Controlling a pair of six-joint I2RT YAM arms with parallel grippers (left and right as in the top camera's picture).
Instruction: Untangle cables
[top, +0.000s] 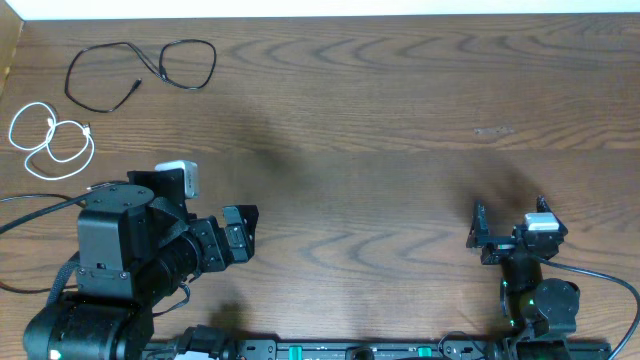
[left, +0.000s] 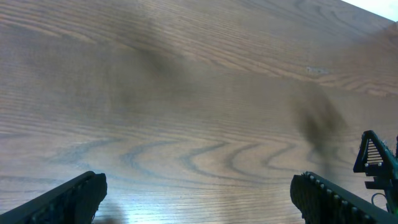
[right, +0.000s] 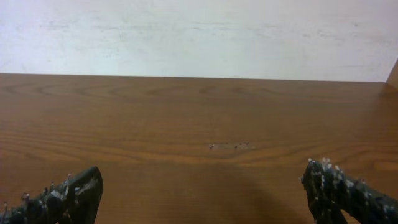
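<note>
Lying far-left on table (top: 400, 120): black cables (top: 150, 60), white cable (top: 50, 125); L claw (top: 243, 232), R claw (top: 508, 214) both spread.

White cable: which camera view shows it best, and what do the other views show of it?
The overhead view: the white cable lies there in full, loosely coiled near the left edge of the table. Both wrist views show only bare wood, none of the cable.
</note>
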